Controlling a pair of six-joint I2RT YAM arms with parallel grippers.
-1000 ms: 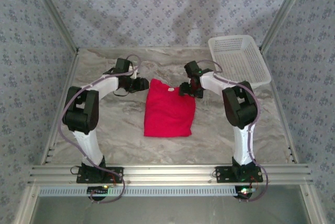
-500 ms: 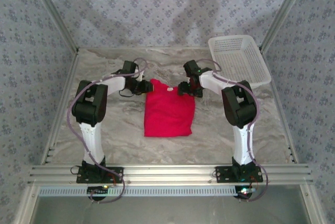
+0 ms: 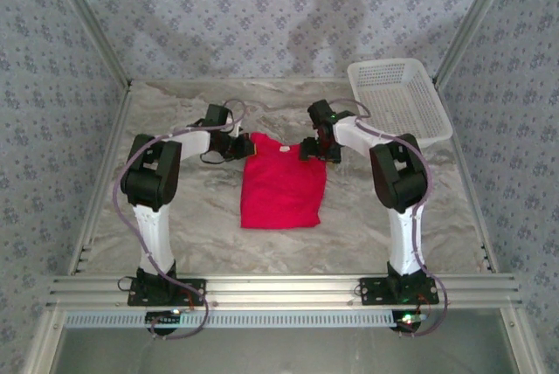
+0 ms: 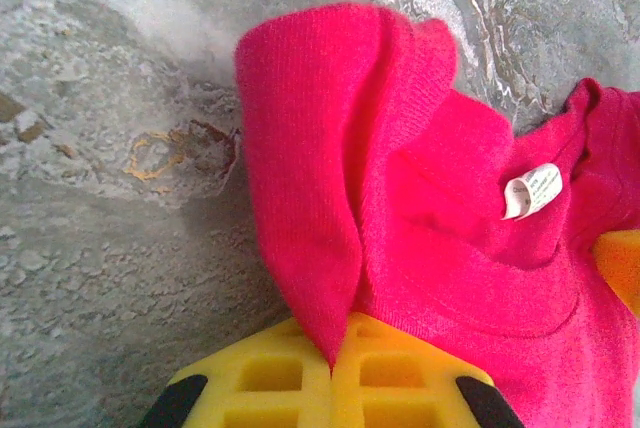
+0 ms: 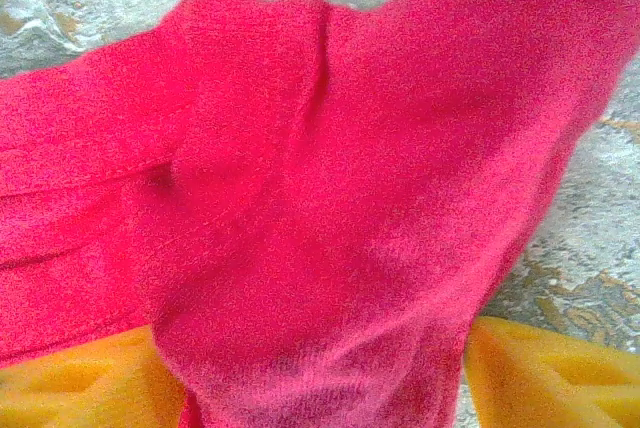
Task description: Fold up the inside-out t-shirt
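Nearest to me, the inside-out t-shirt [image 3: 282, 186] lay flat on the tabletop [image 3: 192, 234] between the two arms, already a narrow oblong, its near hem towards the bases and its collar at the far end. Moving up to the far left corner, my left hand [image 3: 238, 145] was clenched on the shoulder there: in the left wrist view the yellow fingers [image 4: 400, 388] met with a raised ridge of red cloth pinched between them, and the white label [image 4: 530, 191] showed just beside the collar. At the far right corner my right hand [image 3: 310, 148] sat on the other shoulder, its fingers [image 5: 540, 373] standing apart on either side of a hump of cloth. I judged it released, straddling the cloth, not yet biting. I reckoned the shirt was light, limp and a little stretchy, so it would sag and drag wherever it was not held. Both far corners needed a firm pinch through all the layers, close to the shoulder seams, so the fold would come over evenly. Farthest off, a white lattice basket [image 3: 397, 99] stood at the far right, well apart from the shirt.
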